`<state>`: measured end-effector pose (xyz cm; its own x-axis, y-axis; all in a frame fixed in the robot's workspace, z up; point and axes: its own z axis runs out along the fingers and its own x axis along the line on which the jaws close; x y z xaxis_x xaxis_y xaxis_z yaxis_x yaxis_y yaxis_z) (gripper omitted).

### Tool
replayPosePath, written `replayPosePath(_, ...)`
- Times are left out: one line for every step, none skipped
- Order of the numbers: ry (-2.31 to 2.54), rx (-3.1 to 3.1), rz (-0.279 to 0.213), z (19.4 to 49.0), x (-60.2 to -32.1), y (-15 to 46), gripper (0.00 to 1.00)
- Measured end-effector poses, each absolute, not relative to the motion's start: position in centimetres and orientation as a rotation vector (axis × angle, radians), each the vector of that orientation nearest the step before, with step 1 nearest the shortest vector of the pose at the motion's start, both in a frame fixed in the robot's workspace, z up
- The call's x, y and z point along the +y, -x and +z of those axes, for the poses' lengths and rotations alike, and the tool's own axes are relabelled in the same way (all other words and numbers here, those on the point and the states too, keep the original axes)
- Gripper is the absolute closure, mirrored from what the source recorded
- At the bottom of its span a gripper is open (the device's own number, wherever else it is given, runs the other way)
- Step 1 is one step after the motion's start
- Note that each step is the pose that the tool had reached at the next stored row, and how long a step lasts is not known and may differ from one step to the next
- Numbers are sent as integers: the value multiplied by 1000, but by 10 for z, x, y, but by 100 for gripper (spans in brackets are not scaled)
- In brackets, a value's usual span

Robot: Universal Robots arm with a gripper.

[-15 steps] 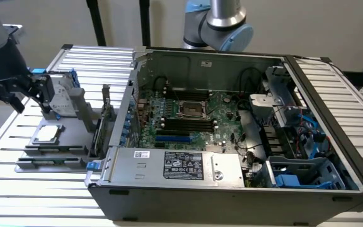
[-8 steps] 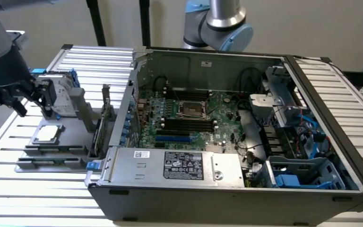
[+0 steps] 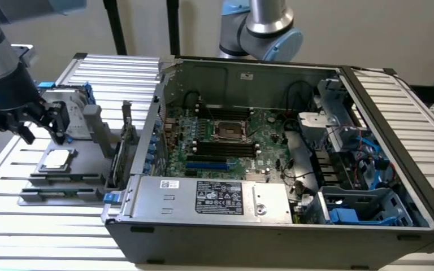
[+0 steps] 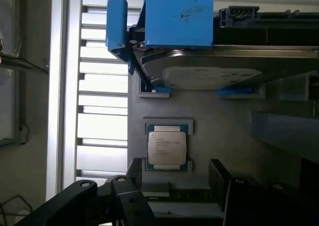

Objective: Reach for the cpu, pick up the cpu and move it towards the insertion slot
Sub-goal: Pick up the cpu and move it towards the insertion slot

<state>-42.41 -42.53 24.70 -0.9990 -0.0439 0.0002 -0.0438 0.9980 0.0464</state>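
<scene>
While the gripper (image 3: pixel 40 131) hung wide open and empty outside the computer case (image 3: pixel 277 243), the cpu (image 3: pixel 57 160) lay flat in a grey tray (image 3: pixel 66 178) beside that case, with the insertion slot (image 3: pixel 230 131) inside it. A good pick needed centring, a square descent and an edge grip.

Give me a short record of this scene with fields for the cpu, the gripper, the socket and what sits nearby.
cpu: the cpu lies flat in a grey holder on the slatted table, outside the computer case
gripper: the gripper is open and hovers above the cpu, not touching it
insertion slot: the insertion slot sits on the green motherboard inside the case, to the exterior view's right of the cpu
nearby: a hard drive with a blue frame stands beside the cpu
progress: cpu not yet picked up
</scene>
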Motion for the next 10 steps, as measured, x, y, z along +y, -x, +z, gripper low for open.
replayPosePath(-69, -3139, -73, 245, -425, 425, 35)
replayPosePath(-70, -3139, -73, 243, -425, 425, 35)
replayPosePath(-70, -3139, -73, 242, -425, 426, 35)
replayPosePath(-70, -3139, -73, 240, -425, 426, 35)
replayPosePath(-70, -3139, -73, 238, -425, 427, 35)
replayPosePath(-70, -3139, -73, 236, -425, 427, 35)
replayPosePath(-71, -3139, -73, 234, -425, 427, 35)
replayPosePath(-71, -3139, -73, 233, -425, 427, 35)
replayPosePath(-71, -3139, -73, 231, -425, 427, 35)
replayPosePath(-72, -3139, -73, 229, -425, 427, 35)
